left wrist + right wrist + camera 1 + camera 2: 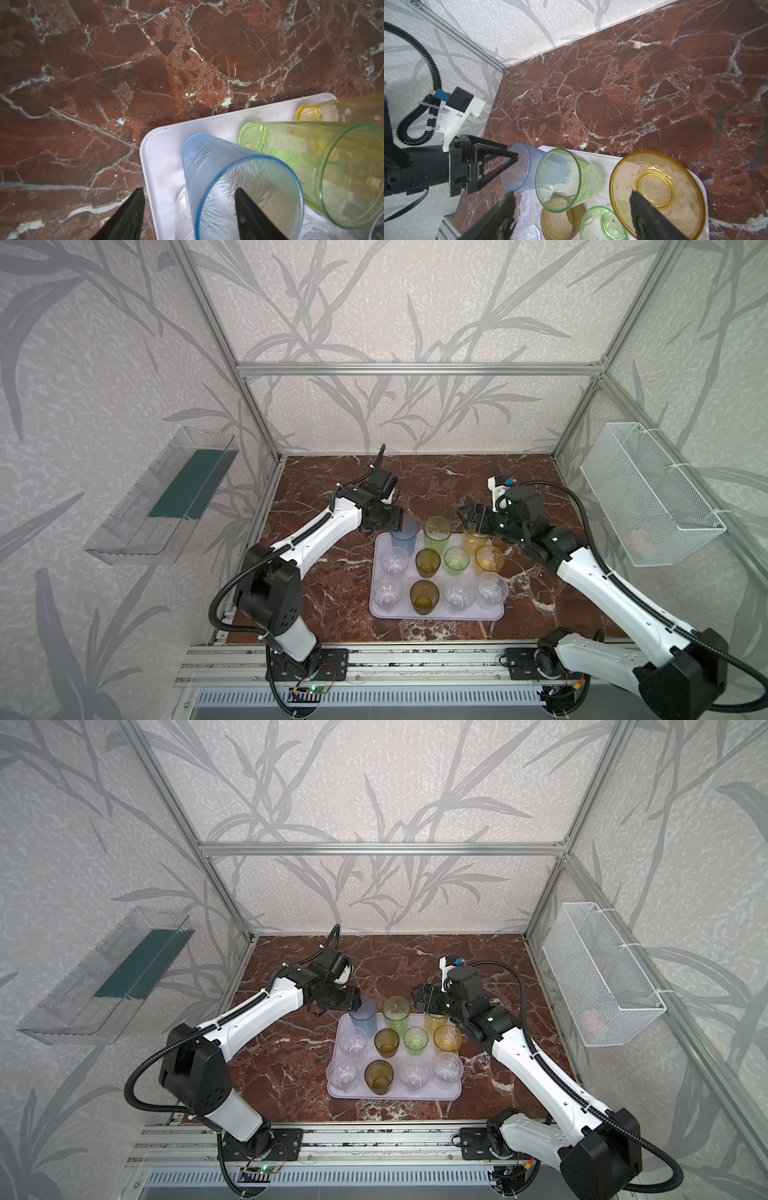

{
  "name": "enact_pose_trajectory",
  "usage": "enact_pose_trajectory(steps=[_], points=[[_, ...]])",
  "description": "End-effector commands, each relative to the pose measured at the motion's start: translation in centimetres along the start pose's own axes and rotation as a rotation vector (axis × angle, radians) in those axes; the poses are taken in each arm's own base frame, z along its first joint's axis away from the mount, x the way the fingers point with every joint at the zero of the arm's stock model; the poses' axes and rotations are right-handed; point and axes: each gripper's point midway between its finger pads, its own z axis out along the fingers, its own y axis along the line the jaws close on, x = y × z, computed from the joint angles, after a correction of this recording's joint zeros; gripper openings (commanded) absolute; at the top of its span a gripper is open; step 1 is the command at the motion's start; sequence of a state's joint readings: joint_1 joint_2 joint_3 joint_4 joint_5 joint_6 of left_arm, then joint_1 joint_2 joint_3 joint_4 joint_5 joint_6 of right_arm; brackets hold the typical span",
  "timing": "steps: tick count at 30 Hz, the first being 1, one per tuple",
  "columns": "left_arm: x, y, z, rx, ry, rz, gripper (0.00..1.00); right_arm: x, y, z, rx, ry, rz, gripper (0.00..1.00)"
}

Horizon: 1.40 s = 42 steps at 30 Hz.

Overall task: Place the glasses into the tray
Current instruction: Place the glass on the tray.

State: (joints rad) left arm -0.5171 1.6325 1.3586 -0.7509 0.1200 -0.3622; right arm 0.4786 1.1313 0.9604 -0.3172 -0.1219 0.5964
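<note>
The lilac tray [440, 615] [399, 1096] holds several upright glasses. A tall blue-grey one [404, 531] [209, 158], a tall green one [437, 531] [560, 178] and a tall yellow one [473, 541] [654, 182] form the far row. Short clear, amber, green and yellow ones fill the two nearer rows. My left gripper [397, 522] [188, 195] is open astride the blue-grey glass's rim, one finger inside and one outside, not pressing the wall. My right gripper [463, 517] [571, 199] hangs open above the tall green and yellow glasses, holding nothing.
A clear plastic bin [162, 502] hangs on the left wall and a white wire mesh basket [648, 497] on the right wall. Red marble tabletop [436, 485] surrounds the tray. Metal frame posts stand at the back corners.
</note>
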Motion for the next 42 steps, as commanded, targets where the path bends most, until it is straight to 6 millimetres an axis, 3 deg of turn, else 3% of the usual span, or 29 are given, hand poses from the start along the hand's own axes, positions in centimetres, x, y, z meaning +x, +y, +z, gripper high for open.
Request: enact_pose_trajectory(steps=[1, 2, 14, 29, 32, 36, 42], points=[[-0.3, -0.1, -1.6, -0.005, -0.035, 0.014, 0.94, -0.3, 0.1, -0.3, -0.018, -0.019, 0.006, 0.86], [-0.3, 0.0, -1.7, -0.009, -0.041, 0.013, 0.99, -0.3, 0.1, -0.3, -0.016, -0.02, 0.007, 0.86], [-1.7, 0.7, -2.5, -0.019, -0.179, -0.037, 0.99, -0.9, 0.2, -1.5, -0.014, -0.028, -0.007, 0.86], [-5.5, 1.8, -6.4, -0.045, -0.393, -0.084, 0.99, -3.6, 0.2, -3.2, -0.015, -0.07, -0.026, 0.86], [-7.1, 3.6, -7.9, -0.09, -0.47, -0.106, 0.99, -4.5, 0.6, -3.7, -0.031, -0.083, -0.043, 0.88], [-9.0, 7.6, -9.9, -0.106, -0.592, -0.222, 0.99, -5.7, 0.5, -4.5, -0.025, -0.097, -0.062, 0.89], [-9.6, 12.0, -10.2, -0.176, -0.687, -0.279, 0.99, -6.7, -0.8, -5.8, 0.035, -0.108, -0.125, 0.91]])
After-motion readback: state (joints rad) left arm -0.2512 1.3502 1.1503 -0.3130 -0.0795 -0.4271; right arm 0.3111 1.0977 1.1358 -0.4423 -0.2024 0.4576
